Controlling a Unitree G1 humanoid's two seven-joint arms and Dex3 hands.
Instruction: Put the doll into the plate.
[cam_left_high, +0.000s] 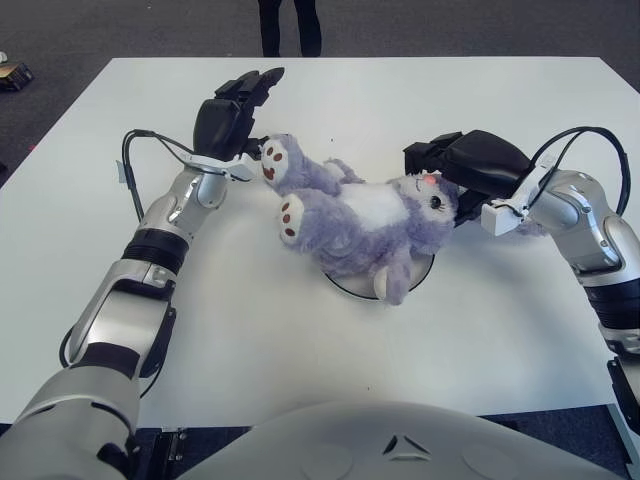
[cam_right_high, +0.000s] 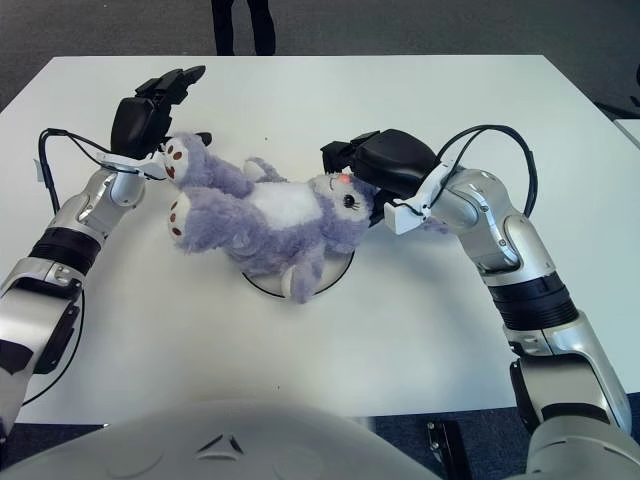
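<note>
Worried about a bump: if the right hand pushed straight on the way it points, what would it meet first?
Likely the doll: the right hand points toward the robot's left, and the doll's head lies right against it there.

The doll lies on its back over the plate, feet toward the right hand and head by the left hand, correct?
Not quite. The purple plush doll does lie over the plate, but the left eye view shows its feet toward the left hand and head by the right hand.
</note>
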